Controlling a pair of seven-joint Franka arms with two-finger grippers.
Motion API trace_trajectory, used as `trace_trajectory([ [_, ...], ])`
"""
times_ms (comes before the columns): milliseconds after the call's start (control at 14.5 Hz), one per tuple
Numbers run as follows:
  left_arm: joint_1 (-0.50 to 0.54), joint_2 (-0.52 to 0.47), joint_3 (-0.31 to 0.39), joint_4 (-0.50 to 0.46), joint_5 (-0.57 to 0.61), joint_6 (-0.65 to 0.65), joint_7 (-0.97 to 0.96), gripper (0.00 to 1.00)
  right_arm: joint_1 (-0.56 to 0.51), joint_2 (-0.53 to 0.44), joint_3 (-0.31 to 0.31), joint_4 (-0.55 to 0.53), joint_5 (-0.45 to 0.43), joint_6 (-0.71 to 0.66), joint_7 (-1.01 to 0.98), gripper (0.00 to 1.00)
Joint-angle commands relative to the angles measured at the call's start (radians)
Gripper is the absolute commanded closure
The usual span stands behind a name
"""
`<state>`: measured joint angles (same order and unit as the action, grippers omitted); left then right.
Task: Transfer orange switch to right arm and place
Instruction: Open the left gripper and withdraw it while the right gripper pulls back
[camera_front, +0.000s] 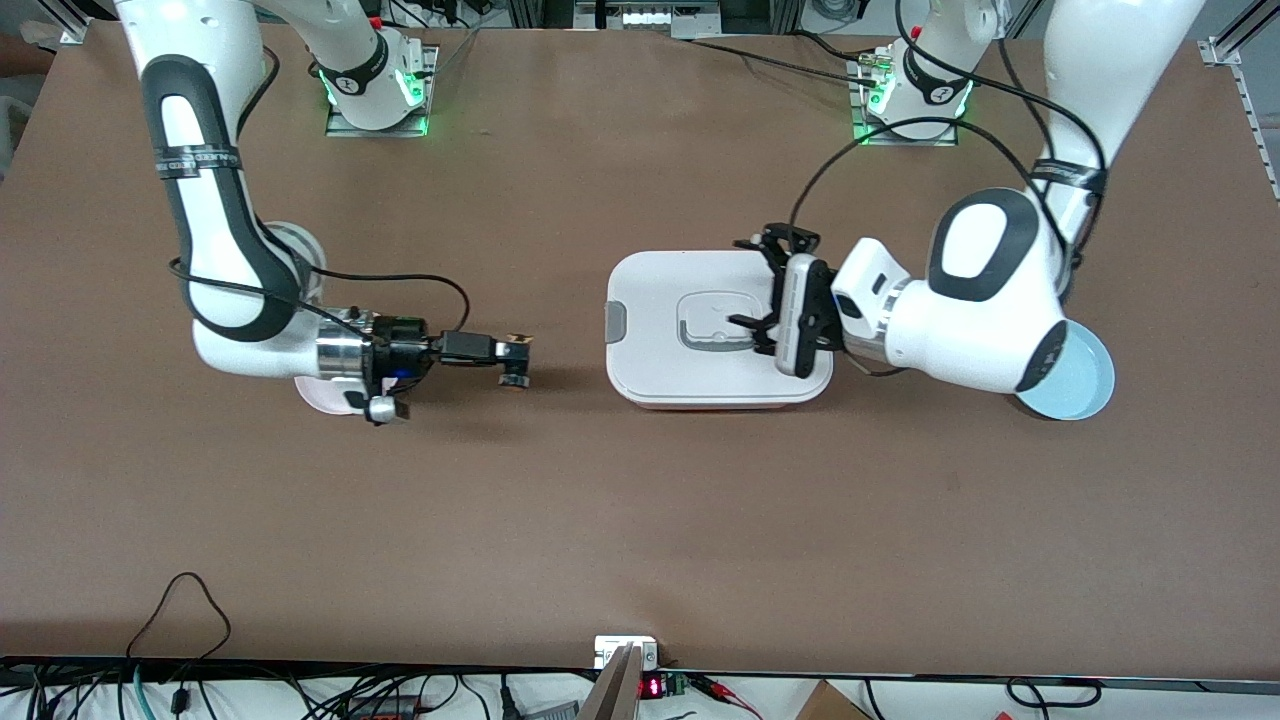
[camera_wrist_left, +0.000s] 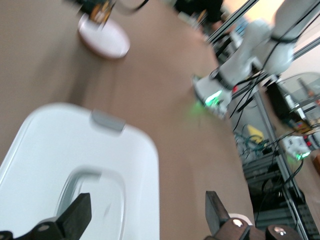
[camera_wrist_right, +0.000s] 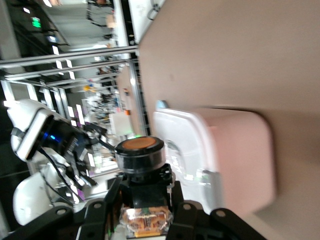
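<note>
My right gripper (camera_front: 510, 362) is shut on the orange switch (camera_front: 518, 352) and holds it above the bare table, between the pink plate and the white box. In the right wrist view the switch (camera_wrist_right: 141, 150) stands between the fingers (camera_wrist_right: 102, 205), with its orange cap on top and its tan terminals down in the jaws. My left gripper (camera_front: 757, 290) is open and empty over the lid of the white box (camera_front: 660, 300). The left wrist view shows its two fingertips (camera_wrist_left: 77, 215) wide apart over the lid's edge.
The white lidded box (camera_wrist_left: 60, 145) has a grey latch and a pink base (camera_wrist_right: 235, 150). A pink plate (camera_front: 310, 392) lies under the right arm's wrist and also shows in the left wrist view (camera_wrist_left: 105, 40). A light blue plate (camera_front: 1085, 385) lies under the left arm's elbow.
</note>
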<state>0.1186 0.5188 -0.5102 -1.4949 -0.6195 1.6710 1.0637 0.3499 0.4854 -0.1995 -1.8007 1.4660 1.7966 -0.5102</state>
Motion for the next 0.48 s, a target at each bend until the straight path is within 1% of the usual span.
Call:
trace_trajectory([
  [0, 0.026, -0.028, -0.001, 0.034, 0.155, -0.066, -0.164, 0.00, -0.040, -0.024, 0.009, 0.003, -0.189, 0.001, -0.045, 1.00],
  [69, 0.026, -0.043, -0.007, 0.069, 0.255, -0.082, -0.247, 0.00, -0.046, -0.030, 0.009, 0.003, -0.256, 0.001, -0.074, 1.00],
  [138, 0.026, -0.048, -0.013, 0.103, 0.353, -0.130, -0.333, 0.00, -0.060, -0.039, 0.009, 0.004, -0.338, 0.004, -0.096, 1.00],
  [207, 0.026, -0.049, -0.013, 0.134, 0.422, -0.193, -0.405, 0.00, -0.069, -0.045, 0.009, 0.004, -0.417, 0.004, -0.116, 1.00],
  [345, 0.018, -0.052, -0.014, 0.194, 0.582, -0.264, -0.537, 0.00, -0.084, -0.062, 0.009, 0.003, -0.562, 0.006, -0.148, 1.00],
  [414, 0.013, -0.052, -0.011, 0.202, 0.669, -0.302, -0.595, 0.00, -0.092, -0.064, 0.009, 0.003, -0.635, 0.010, -0.181, 1.00],
])
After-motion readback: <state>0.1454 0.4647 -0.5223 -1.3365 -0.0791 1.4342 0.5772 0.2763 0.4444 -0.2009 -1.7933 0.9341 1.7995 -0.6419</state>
